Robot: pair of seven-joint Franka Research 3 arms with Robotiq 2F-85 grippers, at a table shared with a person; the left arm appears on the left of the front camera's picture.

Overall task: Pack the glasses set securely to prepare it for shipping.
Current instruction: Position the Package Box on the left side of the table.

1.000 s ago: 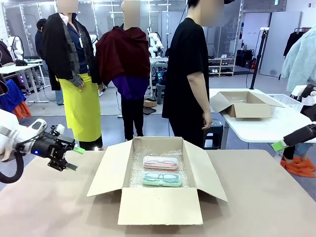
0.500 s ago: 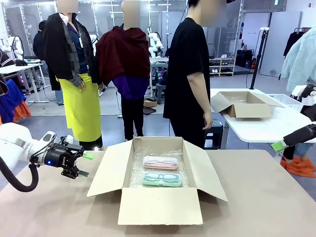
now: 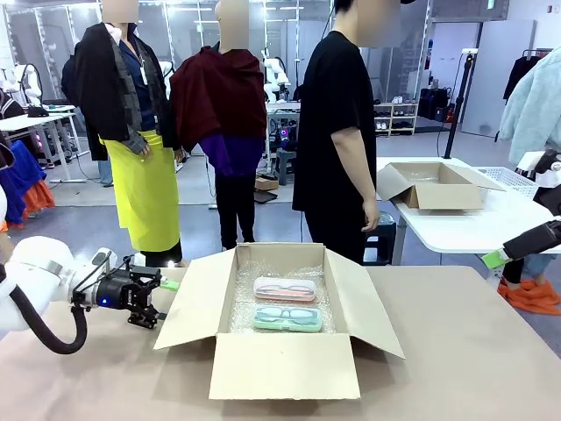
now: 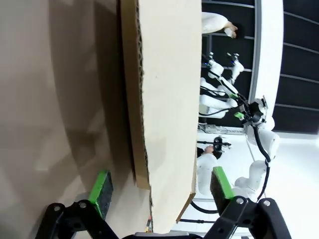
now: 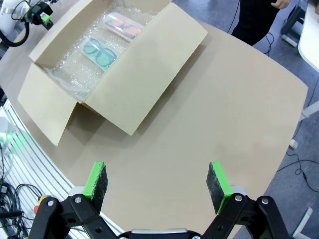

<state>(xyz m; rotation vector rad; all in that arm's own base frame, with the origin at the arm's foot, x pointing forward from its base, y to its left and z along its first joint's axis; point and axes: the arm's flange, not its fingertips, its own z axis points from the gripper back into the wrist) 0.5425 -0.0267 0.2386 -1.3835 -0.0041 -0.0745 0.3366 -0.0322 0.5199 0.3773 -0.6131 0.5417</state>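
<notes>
Straddling the left flap (image 3: 195,298) of the open brown cardboard box (image 3: 280,373), the left pincer (image 3: 161,301) gapes wide, apparently gripping nothing.
Pale pink case (image 3: 285,288) and mint green case (image 3: 287,318) lie side by side on bubble wrap (image 3: 241,307) inside; the right pincer (image 5: 157,185) hangs open above the worktop (image 5: 234,114).

white arm (image 3: 39,272), black gripper (image 3: 159,300), green pads.
</notes>
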